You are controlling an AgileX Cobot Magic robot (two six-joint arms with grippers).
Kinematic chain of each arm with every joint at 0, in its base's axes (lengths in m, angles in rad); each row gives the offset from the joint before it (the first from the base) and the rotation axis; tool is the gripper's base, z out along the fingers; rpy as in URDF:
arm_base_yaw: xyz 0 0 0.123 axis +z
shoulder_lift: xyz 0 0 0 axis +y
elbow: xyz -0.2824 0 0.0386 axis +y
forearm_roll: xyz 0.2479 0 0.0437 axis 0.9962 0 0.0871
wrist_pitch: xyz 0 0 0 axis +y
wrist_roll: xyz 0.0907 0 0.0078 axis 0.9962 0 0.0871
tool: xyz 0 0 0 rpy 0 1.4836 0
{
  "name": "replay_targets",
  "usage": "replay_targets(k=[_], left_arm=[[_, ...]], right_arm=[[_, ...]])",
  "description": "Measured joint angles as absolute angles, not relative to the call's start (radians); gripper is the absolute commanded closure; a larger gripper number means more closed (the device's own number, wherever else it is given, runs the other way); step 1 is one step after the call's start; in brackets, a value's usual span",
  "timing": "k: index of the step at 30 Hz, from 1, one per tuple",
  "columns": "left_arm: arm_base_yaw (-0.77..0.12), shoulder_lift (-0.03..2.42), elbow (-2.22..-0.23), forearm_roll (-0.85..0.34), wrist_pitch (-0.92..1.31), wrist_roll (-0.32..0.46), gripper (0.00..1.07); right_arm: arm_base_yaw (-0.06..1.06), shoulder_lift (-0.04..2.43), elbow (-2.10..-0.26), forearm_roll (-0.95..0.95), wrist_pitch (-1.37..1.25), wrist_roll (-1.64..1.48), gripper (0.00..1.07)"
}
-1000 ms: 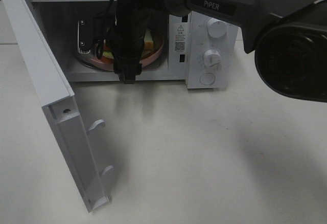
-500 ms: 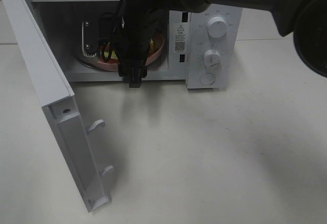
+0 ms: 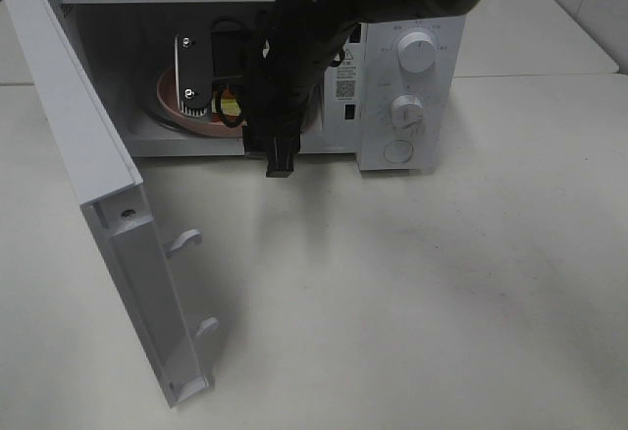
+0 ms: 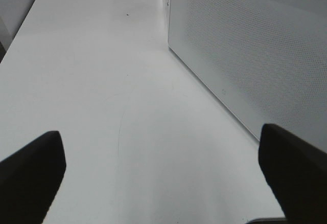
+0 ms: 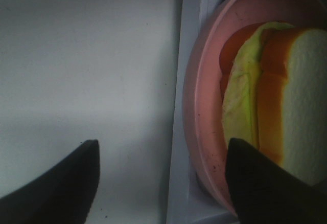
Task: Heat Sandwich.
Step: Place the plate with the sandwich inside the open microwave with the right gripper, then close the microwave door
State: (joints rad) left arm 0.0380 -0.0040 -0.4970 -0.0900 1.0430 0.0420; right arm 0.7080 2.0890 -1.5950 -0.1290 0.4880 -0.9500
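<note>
The sandwich (image 5: 265,91), with light green, orange and pale layers, lies on the round pink plate (image 5: 202,106) inside the open microwave (image 3: 407,86). In the exterior high view only a yellow bit of the sandwich (image 3: 232,107) and the plate's left edge (image 3: 169,94) show behind my right arm. My right gripper (image 3: 281,158) hangs at the front sill of the cavity; in the right wrist view (image 5: 163,183) it is open and empty, one finger over the plate's rim. My left gripper (image 4: 163,178) is open and empty over the bare table, beside the microwave's perforated side panel (image 4: 245,55).
The microwave door (image 3: 98,185) stands wide open to the left, with two hooks on its inner edge. Two dials (image 3: 416,55) and a button are on the control panel at the right. White table (image 3: 412,293) lies in front.
My right arm has shifted right and drawn back a little from the cavity, so the gripper tip now sits lower at the sill. The plate with the sandwich stays inside.
</note>
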Motion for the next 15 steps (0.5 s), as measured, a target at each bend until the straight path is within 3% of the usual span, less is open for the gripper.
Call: replay_targets(k=[15], left_arm=[[0.038, -0.004, -0.497, -0.09, 1.043, 0.042, 0.1]], right_arm=[[0.708, 1.862, -1.275, -0.149, 0.345, -0.95, 0.39]])
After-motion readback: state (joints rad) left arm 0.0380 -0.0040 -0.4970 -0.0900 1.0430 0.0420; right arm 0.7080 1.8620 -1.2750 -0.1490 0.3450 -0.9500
